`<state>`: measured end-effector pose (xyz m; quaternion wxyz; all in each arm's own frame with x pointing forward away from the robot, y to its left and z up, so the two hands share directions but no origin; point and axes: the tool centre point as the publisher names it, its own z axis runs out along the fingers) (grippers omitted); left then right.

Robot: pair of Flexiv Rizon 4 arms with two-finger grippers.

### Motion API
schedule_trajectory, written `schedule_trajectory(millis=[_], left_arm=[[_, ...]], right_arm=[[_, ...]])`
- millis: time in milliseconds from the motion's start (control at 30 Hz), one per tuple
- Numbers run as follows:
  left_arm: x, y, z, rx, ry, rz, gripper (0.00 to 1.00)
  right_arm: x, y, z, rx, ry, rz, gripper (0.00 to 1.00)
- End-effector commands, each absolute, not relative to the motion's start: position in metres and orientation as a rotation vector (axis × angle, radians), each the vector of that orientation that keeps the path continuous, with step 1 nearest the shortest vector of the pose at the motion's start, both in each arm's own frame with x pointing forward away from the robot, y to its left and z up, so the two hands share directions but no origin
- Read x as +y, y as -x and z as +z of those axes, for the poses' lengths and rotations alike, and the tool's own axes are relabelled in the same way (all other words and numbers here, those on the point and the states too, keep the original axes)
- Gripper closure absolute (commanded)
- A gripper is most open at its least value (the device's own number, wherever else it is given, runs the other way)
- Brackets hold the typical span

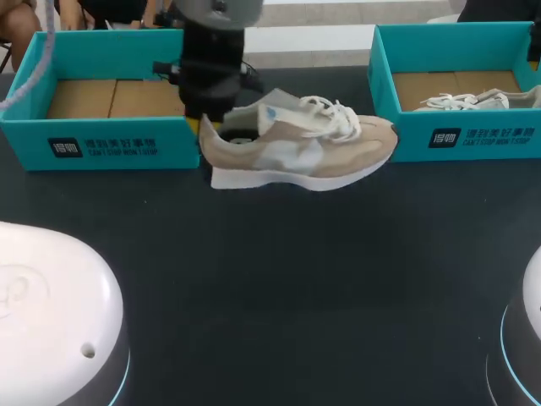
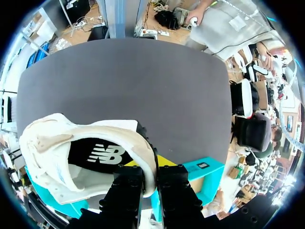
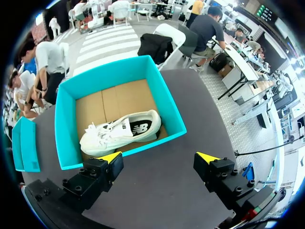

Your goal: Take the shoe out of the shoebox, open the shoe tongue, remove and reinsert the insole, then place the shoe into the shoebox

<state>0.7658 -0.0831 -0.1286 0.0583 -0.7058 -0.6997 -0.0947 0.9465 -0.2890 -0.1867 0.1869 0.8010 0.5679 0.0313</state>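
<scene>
The left gripper [image 2: 151,168] is clamped on the heel of the beige shoe [image 2: 52,143]. Its two black fingers [image 2: 126,193] stand close together, one inside the heel collar and one outside, with the padded rim pinched between them. A yellow tip shows just past the collar. In the left wrist view the shoe's opening lies just ahead of the fingers, and the dark insole [image 2: 102,155] sits inside it.

In the head view the left gripper [image 1: 205,127] comes down from above onto the back of the shoe [image 1: 296,148]. The shoe is upright, sole down, with its long axis running across the table [image 1: 296,271]. Its heel is toward my left and its toe toward my right. The white laces [image 1: 330,114] lie on top near the middle. The shoe hangs between the two boxes: its heel is in front of the right end of the left box [image 1: 101,135] and its toe is just in front of the right box [image 1: 473,135]. The sole is clear of the table.

The right gripper [image 3: 159,160] is wide open and holds nothing, its yellow-tipped fingers [image 3: 95,181] well apart above the dark table. Ahead of it is the right box [image 3: 66,124] with a white shoe [image 3: 119,133] standing sole down on the cardboard floor.

Farther back, the left box shows only its cardboard floor, and the white shoe [image 1: 469,100] lies lengthwise in the right box.
</scene>
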Motion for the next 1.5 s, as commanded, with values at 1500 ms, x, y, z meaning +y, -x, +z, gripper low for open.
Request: schedule_trajectory(millis=[1500], left_arm=[[-0.079, -0.727, -0.343, -2.069, 2.011, -0.312, 1.0]], right_arm=[[-0.29, -0.946, -0.187, 1.599, -2.255, 0.091, 0.0]])
